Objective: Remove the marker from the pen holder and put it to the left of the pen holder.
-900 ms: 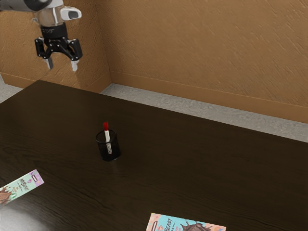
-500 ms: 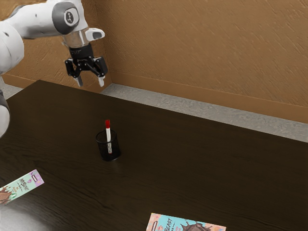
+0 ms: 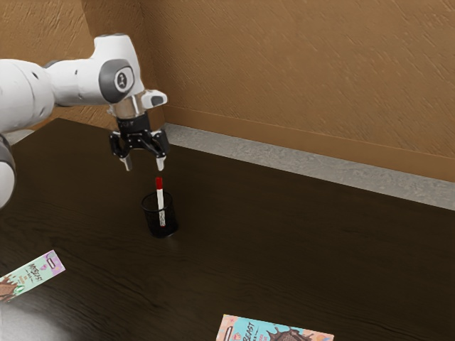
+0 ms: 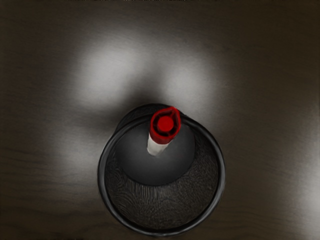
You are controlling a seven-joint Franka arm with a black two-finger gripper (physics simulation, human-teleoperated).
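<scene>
The end effector (image 3: 144, 165) is open, its two fingertips well spread and pointing down, with nothing gripped between them. It hangs in the air near the top of the marker (image 3: 161, 201), above it and slightly toward the exterior view's left, touching neither the marker nor the holder (image 3: 152, 226). The marker is in the holder, tilted a little, its white body partly inside the dark mesh wall and its red cap (image 3: 159, 183) sticking up above the rim. Seen from the wrist view, the cap faces the camera, off to one side of the round opening, and the bottom of the holder is visible below. The holder stands upright on the dark surface (image 3: 298, 249). Well apart from it lie a green packet (image 3: 32, 275), toward the exterior view's left, and a blue packet (image 3: 274, 332), at that view's lower edge.
</scene>
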